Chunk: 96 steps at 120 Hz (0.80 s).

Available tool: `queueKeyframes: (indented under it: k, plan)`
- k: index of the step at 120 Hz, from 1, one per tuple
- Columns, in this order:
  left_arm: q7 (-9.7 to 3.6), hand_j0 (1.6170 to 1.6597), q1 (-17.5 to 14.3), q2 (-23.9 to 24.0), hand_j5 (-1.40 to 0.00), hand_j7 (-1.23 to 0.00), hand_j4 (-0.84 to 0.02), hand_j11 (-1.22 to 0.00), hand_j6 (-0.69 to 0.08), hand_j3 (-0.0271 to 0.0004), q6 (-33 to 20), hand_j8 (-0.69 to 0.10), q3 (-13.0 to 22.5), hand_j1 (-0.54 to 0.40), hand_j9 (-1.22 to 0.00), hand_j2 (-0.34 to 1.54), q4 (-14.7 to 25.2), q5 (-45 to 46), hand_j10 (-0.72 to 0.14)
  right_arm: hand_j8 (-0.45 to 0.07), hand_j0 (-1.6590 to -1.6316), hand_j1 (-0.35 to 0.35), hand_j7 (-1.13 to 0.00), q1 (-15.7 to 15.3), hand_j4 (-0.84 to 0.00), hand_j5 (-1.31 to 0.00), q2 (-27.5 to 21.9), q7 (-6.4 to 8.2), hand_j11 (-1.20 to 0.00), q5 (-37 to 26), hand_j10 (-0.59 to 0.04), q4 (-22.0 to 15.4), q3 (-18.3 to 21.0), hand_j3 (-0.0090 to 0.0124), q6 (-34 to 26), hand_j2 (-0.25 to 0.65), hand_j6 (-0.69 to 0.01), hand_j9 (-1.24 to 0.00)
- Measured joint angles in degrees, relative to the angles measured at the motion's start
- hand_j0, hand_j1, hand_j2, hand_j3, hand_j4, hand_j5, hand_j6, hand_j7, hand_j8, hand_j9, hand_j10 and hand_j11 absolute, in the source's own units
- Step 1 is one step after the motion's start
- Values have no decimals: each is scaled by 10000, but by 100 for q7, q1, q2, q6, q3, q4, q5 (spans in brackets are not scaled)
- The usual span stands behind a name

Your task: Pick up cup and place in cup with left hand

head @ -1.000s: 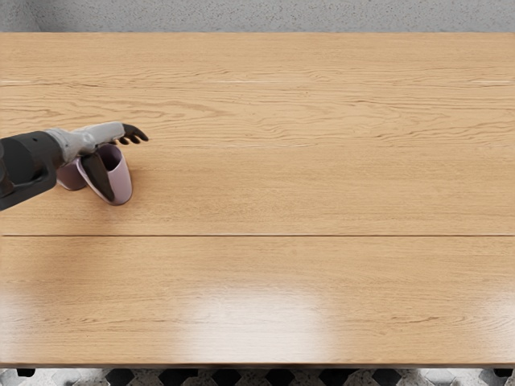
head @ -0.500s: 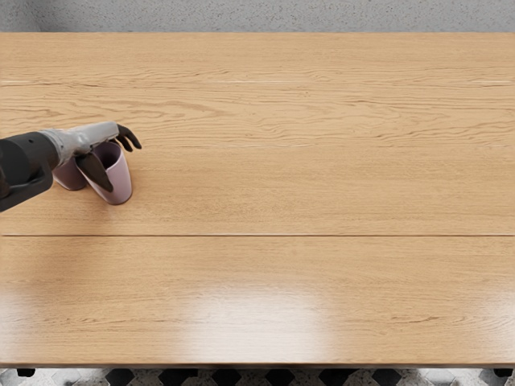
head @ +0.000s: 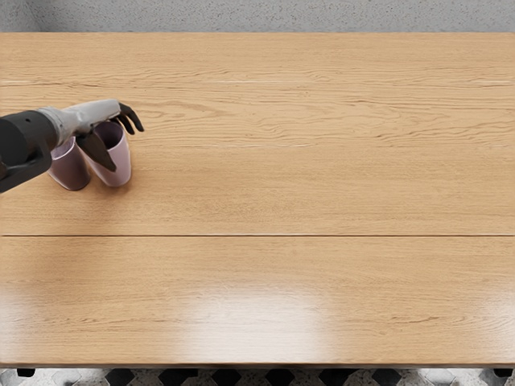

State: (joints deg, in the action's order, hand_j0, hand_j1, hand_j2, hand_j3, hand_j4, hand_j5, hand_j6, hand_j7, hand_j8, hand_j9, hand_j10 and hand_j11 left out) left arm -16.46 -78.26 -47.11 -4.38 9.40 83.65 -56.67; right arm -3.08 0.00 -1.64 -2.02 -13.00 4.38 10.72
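Pink cup (head: 70,170) beside held cup (head: 121,161), perhaps touching.

You saw smooth, glossy wood on the table (head: 322,189) and a smooth finish on the left cup (head: 70,170) and right cup (head: 121,163).

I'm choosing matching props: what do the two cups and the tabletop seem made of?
Left cup and right cup: glazed ceramic or plastic, I can't tell which; smooth, pink, with pale glossy rims. Tabletop: apparently wood, satin, from its grain lines and blurred glare.
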Motion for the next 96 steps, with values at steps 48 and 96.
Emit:
queueKeyframes:
  k: [48,96]
  plan:
    - [21,16568,-616,-612,-5670,-5669,-4229,-5637,-4232,0,122,-3945,-78,-1298,-5691,924,468,176,-3599,-148,-16581,-3309,-195,0,-149,-195,0,4,-195,0,-148,1,0,0,0,-31,-147,-195]
    - [27,16571,-821,-1182,-5631,-5628,-4296,-5618,-4302,0,395,-4322,-344,-1275,-5633,802,726,322,-3729,-148,-16581,-3309,-195,0,-149,-195,0,4,-195,0,-149,1,1,0,0,-31,-147,-195]
